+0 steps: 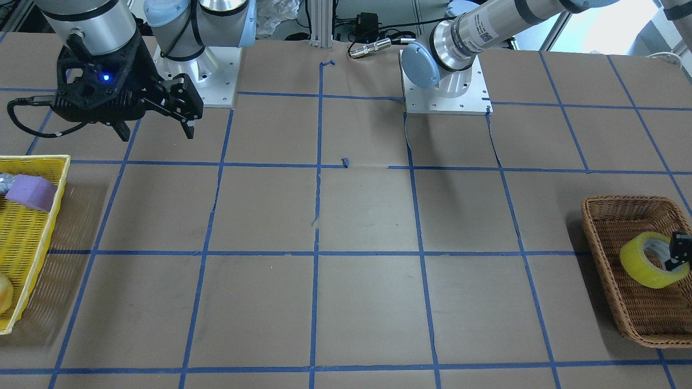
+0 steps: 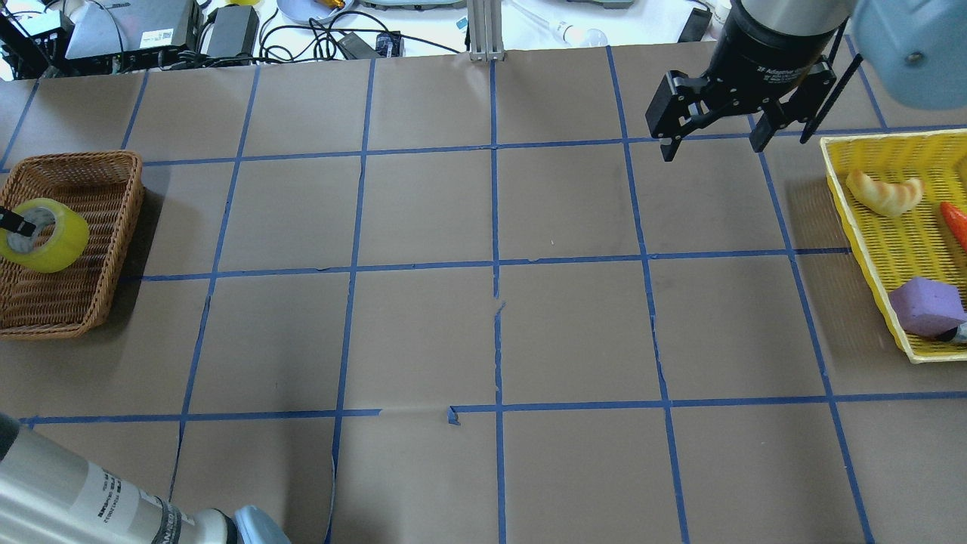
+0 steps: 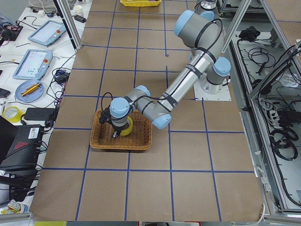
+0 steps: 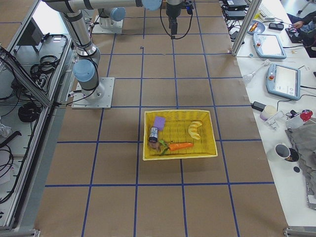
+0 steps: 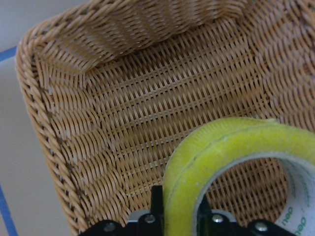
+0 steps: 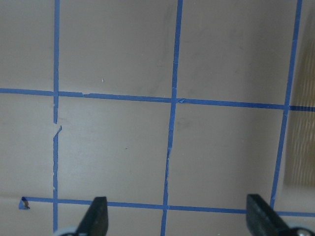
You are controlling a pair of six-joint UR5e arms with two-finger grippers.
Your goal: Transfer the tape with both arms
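The yellow tape roll (image 1: 646,262) with its white core is tilted up inside the brown wicker basket (image 1: 605,216). It also shows in the overhead view (image 2: 47,240) and the left wrist view (image 5: 221,147). My left gripper (image 1: 677,256) is shut on the roll's wall, one finger inside the core and one outside, as the left wrist view (image 5: 179,211) shows. My right gripper (image 2: 712,149) is open and empty, hanging above the bare table beside the yellow basket (image 2: 861,219). The right wrist view (image 6: 179,221) shows only paper and blue grid lines between its fingers.
The yellow basket (image 1: 32,159) holds a purple block (image 2: 925,304), a pale curved fruit (image 2: 884,194) and an orange carrot (image 2: 956,223). The wicker basket (image 2: 91,162) sits at the table's far left end. Brown paper with blue tape lines covers the table between them.
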